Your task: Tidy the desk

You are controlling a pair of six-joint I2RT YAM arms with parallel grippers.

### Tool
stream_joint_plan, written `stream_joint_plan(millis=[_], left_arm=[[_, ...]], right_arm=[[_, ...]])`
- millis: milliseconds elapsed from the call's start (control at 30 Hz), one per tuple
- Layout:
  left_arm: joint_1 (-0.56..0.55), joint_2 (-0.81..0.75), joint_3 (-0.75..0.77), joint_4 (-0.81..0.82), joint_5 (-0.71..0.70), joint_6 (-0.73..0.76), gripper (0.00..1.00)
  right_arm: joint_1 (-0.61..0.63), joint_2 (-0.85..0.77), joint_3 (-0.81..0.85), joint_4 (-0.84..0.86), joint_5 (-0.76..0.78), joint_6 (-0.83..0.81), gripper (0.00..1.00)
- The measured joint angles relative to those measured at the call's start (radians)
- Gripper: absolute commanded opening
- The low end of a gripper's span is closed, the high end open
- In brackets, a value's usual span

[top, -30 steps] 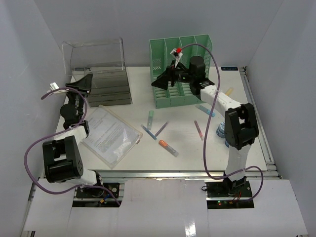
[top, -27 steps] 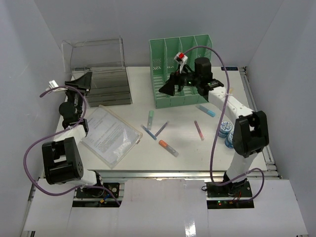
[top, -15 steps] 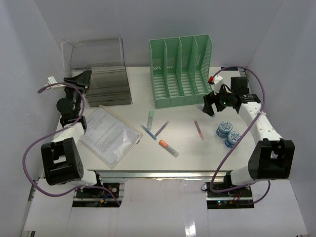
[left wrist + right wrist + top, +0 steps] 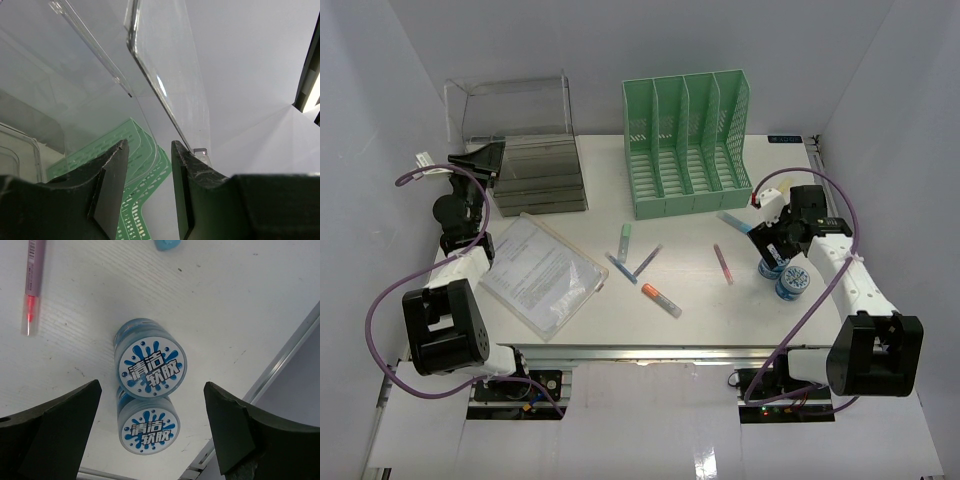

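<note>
The white desk (image 4: 700,300) holds scattered pens. My right gripper (image 4: 767,243) hangs open and empty just above two round blue-labelled jars (image 4: 793,282) at the right edge. In the right wrist view my right gripper (image 4: 151,387) stands wide over both jars (image 4: 150,365), which touch each other. My left gripper (image 4: 483,160) is at the far left beside the clear plastic drawer box (image 4: 520,150). In the left wrist view my left gripper (image 4: 148,150) is slightly open with nothing between its fingers, pointing at the box's clear lid (image 4: 165,75).
A green slotted file rack (image 4: 687,140) stands at the back. A plastic document sleeve (image 4: 538,272) lies front left. A teal pen (image 4: 625,242), an orange marker (image 4: 660,299), a pink pen (image 4: 722,263) and a blue highlighter (image 4: 735,222) lie mid-desk. A metal rail (image 4: 280,365) runs beside the jars.
My right arm has swung away from the green rack, to the right and down, and now hangs over the two jars. The left arm has barely moved.
</note>
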Motion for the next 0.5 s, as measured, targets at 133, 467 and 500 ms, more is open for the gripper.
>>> stream_joint_plan(millis=[133, 467, 500], left_arm=[[0.000, 0.000, 0.001, -0.003, 0.005, -0.003, 0.50], [0.001, 0.000, 0.001, -0.009, 0.013, -0.003, 0.50], [0.001, 0.000, 0.001, -0.010, 0.014, -0.003, 0.50]], right_arm=[[-0.040, 0.048, 0.002, -0.025, -0.045, -0.034, 0.90], [-0.119, 0.161, 0.037, -0.060, -0.202, -0.105, 0.90], [-0.119, 0.172, 0.039, -0.059, -0.213, -0.108, 0.91]])
